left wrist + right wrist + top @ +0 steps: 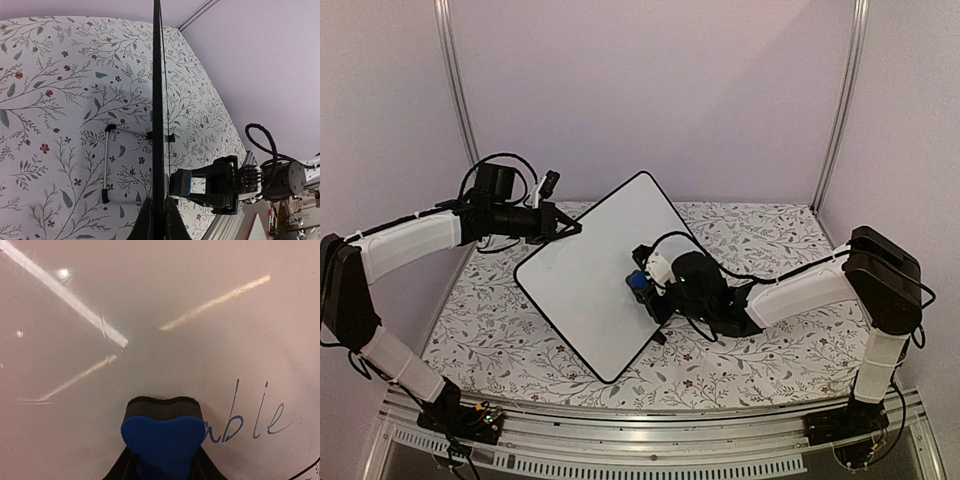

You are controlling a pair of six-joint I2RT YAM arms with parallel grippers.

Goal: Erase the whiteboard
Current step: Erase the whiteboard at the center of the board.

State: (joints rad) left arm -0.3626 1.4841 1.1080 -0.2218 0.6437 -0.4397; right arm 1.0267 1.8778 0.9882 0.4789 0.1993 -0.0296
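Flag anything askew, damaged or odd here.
The whiteboard sits turned diagonally rather than square, its rim pinched in the jaws of the left gripper. Some dark handwriting is not yet wiped, right beside the blue eraser. No damage or spill shows.

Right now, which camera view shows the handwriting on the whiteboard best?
The right wrist view: the dark handwriting is close and legible on the whiteboard, just right of the blue eraser. The top external view shows the board's face, but no writing can be made out. The left wrist view sees the board only edge-on.
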